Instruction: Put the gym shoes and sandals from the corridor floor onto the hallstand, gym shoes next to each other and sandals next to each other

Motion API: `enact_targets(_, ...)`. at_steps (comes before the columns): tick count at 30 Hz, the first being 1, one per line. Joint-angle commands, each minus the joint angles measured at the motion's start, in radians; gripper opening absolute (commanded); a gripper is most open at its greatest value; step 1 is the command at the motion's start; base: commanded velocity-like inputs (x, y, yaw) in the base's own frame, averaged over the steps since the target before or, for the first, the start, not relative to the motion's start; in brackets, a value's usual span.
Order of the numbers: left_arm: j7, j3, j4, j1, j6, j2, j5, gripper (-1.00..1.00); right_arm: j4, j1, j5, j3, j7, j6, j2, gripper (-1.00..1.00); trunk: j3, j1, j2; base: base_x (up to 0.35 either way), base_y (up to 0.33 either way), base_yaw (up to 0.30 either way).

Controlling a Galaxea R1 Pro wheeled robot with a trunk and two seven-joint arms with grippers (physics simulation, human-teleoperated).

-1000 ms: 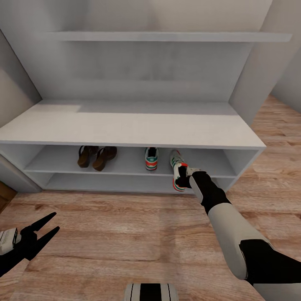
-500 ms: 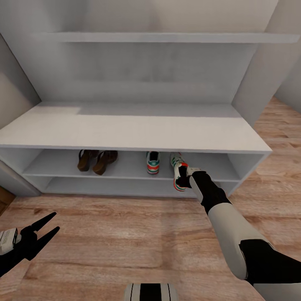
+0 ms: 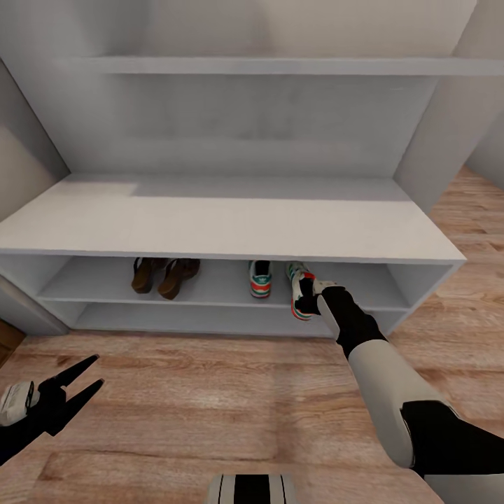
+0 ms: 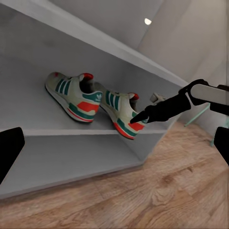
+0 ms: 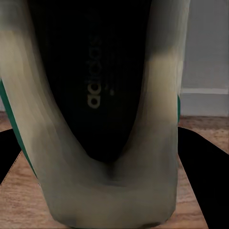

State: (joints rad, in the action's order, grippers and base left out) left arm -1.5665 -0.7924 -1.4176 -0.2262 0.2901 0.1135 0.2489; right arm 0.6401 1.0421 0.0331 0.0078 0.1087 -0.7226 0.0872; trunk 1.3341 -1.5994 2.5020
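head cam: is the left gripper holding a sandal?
No. The left gripper hangs open over the corridor floor, while both sandals sit on the hallstand's upper shelf.

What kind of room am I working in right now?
Likely a home entry corridor: a low white shoe rack against the wall holds sandals and sneakers on its upper shelf, with wood-plank flooring in front.

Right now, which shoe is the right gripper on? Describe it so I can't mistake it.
Find the white hallstand, then its upper shelf. It is the rightmost gym shoe, heel jutting past the shelf's front edge at the right gripper; its twin sits fully inside.
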Motion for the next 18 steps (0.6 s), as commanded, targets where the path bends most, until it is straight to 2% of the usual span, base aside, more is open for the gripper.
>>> enact_targets(1,-0.004,0.004,0.000,-0.001,0.011,0.000,0.000,1.00,0.001,-0.001,0.037,0.001,0.005,-0.001,0.000,-1.00,0.001,-0.005,0.000,0.071,0.045,0.000)
enact_targets(14,-0.004,0.016,0.000,-0.001,0.011,0.000,0.001,1.00,0.001,-0.001,0.037,0.001,0.005,-0.001,0.000,-1.00,0.001,-0.005,0.000,0.009,0.006,0.000)
enact_targets(18,-0.004,0.046,0.000,-0.001,0.011,0.000,0.001,1.00,0.000,-0.001,0.039,0.001,0.005,-0.001,0.000,-1.00,0.001,-0.005,0.000,0.041,0.018,0.000)
